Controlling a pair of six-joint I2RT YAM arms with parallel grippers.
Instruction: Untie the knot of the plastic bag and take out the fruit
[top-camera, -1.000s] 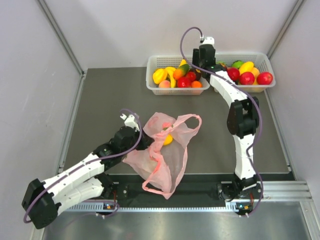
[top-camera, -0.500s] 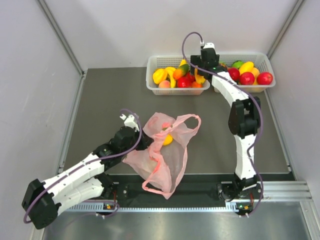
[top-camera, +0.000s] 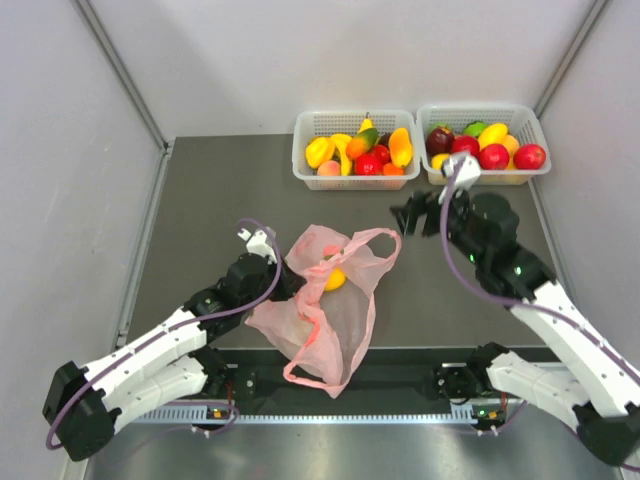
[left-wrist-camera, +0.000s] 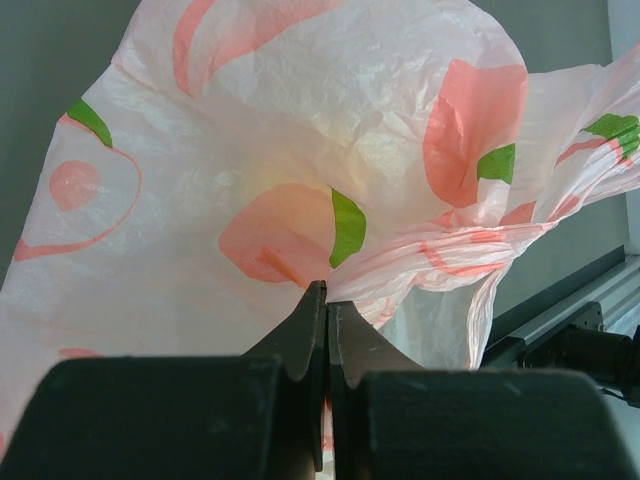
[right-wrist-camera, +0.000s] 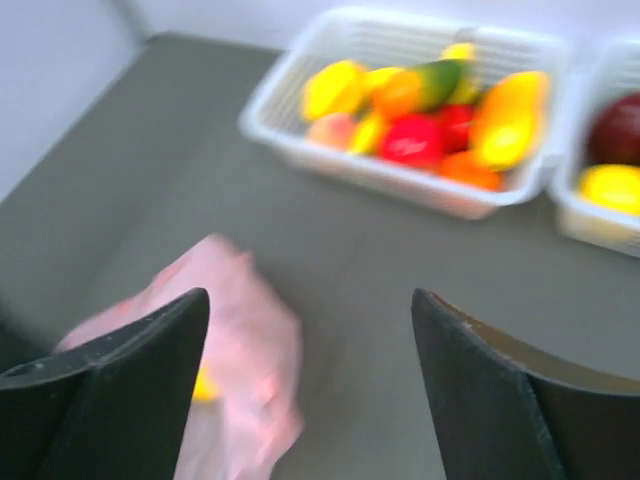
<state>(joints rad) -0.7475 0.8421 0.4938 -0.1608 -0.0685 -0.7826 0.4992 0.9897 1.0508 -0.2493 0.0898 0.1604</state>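
Two white baskets of fruit sit at the far edge of the bench. The pink bag lies near the front, with a yellow fruit showing in its mouth. The left tool is pinched tight on the bag's film. The right tool hangs with its fingers spread, apart from the bag.

Blurred plastic bag beside wide-spread right gripper

Top view high overhead, left wrist tight on the plastic bag, right wrist farther back, all sharing it
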